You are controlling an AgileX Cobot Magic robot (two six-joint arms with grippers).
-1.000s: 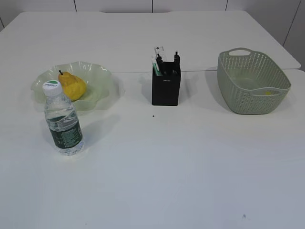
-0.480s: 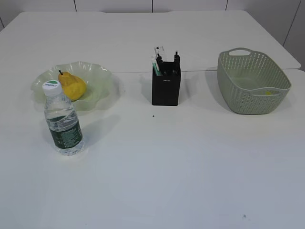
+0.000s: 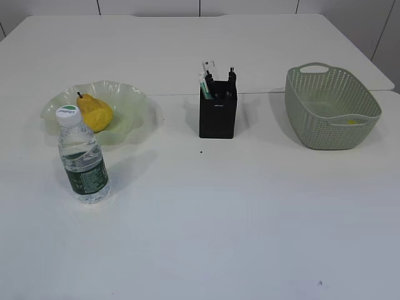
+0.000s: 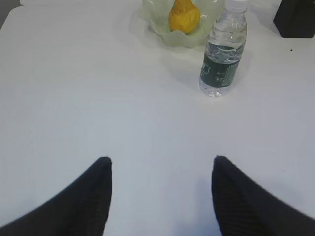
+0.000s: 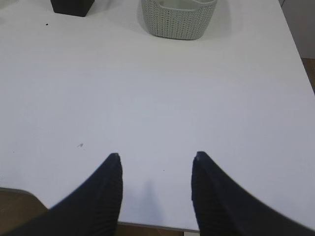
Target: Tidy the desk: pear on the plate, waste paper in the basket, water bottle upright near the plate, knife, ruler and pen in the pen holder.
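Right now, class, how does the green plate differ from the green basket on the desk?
The plate is shallow, translucent glass with a wavy rim; the basket is deep, opaque, perforated, with cut-out handles. The plate holds the pear; the basket shows only a small yellow scrap. Both are pale green and sit on the white desk.

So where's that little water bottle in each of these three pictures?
Exterior view: the water bottle stands upright at the left, just in front of the plate.
Left wrist view: it stands upper right of centre, beside the same plate.
Right wrist view: not in the picture.
Shared landmark: the black pen holder, centre of the exterior view, top right corner of the left wrist view, top left of the right wrist view.
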